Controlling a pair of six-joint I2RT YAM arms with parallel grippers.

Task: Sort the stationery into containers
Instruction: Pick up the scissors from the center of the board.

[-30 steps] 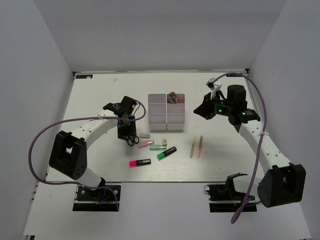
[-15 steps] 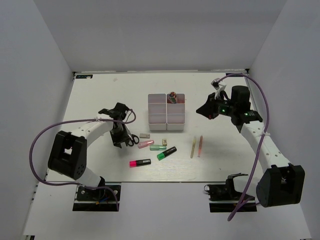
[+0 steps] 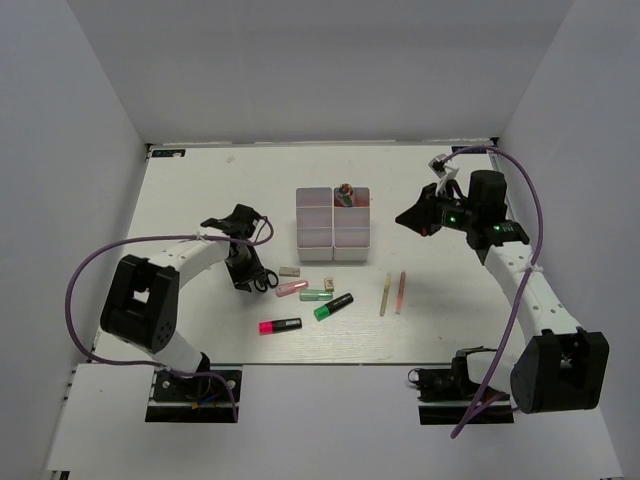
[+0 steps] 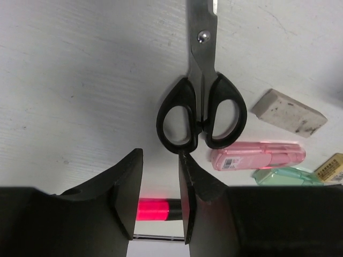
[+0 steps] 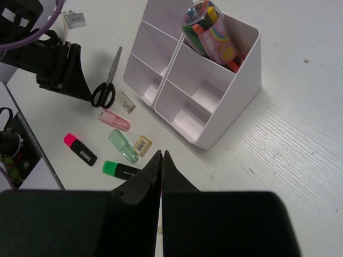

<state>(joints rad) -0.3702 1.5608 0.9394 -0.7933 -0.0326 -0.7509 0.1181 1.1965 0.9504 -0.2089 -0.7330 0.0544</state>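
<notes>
Even, bright light is cast from above, and the white table is shown without glare. In the left wrist view a broad soft shadow is thrown beside the scissors, and a glint is caught on their pivot. The left gripper is rendered dark and slightly blurred.

Black-handled scissors — white bins

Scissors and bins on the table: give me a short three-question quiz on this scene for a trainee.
1. True or false: the left end effector is shut on the scissors.
2. How many compartments of the bins hold something? A none, B one, C three.
3. Fill in: the right end effector is ___ (open or shut).

Key: 1 false, it is open, just short of the handles. 2 B. 3 shut.
</notes>
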